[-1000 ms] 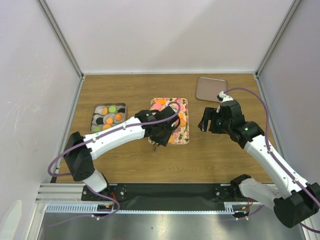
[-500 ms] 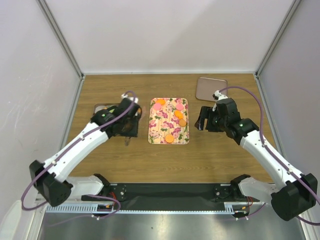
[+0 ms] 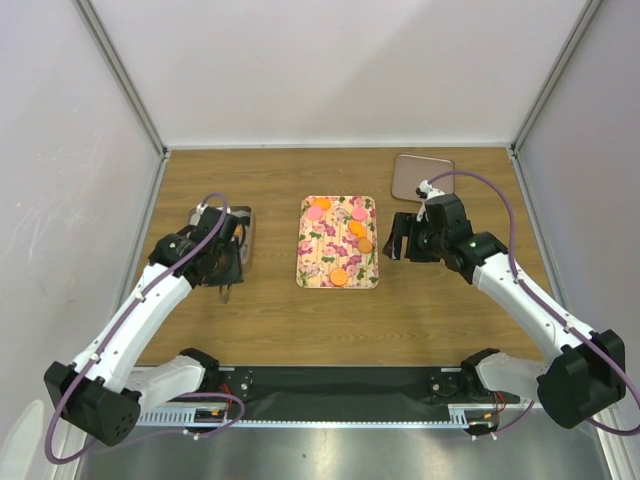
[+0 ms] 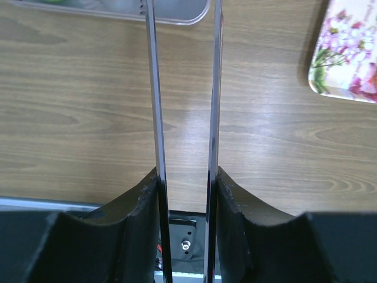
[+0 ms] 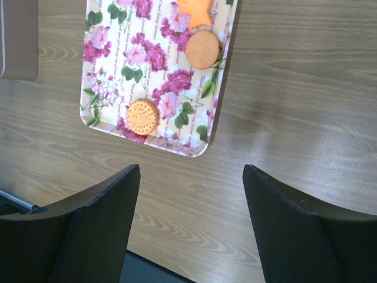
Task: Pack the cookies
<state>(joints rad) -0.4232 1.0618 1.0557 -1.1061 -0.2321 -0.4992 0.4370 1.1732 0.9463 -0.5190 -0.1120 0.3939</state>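
Since the earlier frame, the left gripper (image 4: 187, 177) has left the floral tray (image 3: 318, 262) and now stands at the near edge of the container (image 4: 182, 9) on the left; the right arm has shifted only slightly.

Status: six cookies (image 3: 339, 277) lie loose on the tray, four orange and two pink; the container's contents are hidden under the left arm. Packing therefore appears partly done, with these six probably left to transfer; the lid (image 3: 422, 177) lies apart at the far right.

Left gripper: clamped on metal tongs (image 4: 154, 88), whose blades stand apart with nothing between them. Right gripper (image 5: 189, 171): released, empty, above bare wood just off the tray corner.

Cookies: flat, mostly round discs, one orange one irregular and pointed; the nearest shows an embossed surface.
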